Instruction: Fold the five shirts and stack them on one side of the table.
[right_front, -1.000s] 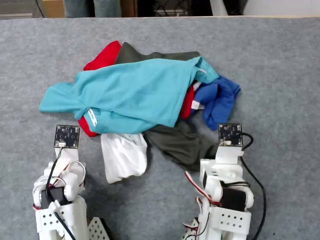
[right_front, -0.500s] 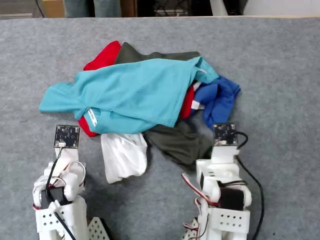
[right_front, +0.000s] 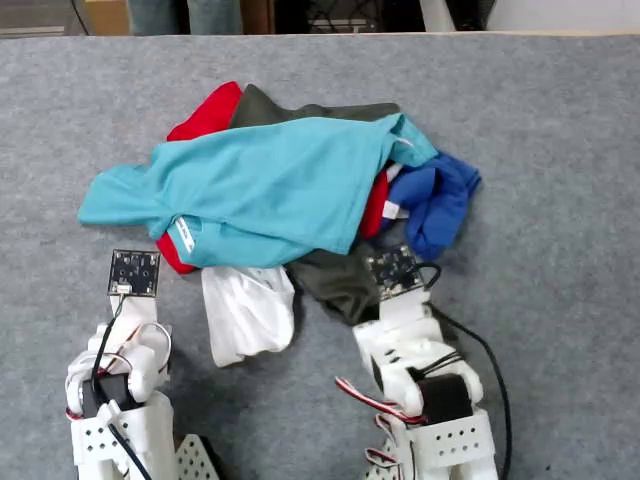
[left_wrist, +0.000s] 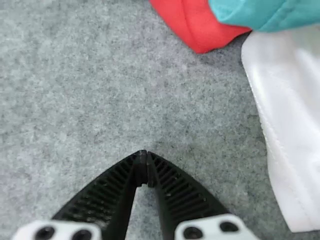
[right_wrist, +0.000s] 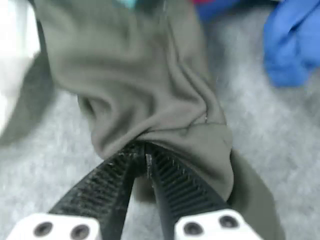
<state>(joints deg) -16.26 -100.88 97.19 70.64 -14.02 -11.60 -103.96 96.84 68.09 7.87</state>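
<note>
The right tool is seen closed, its tips pressed together at a fold near the edge of the olive shirt; whether any cloth is pinched cannot be told. The blue shirt lies near it, on the grey counter. The left tool is closed on nothing above bare counter, near the red shirt and the white shirt. The shirts are heaped unfolded mid-counter, with the teal shirt spread on top.
</note>
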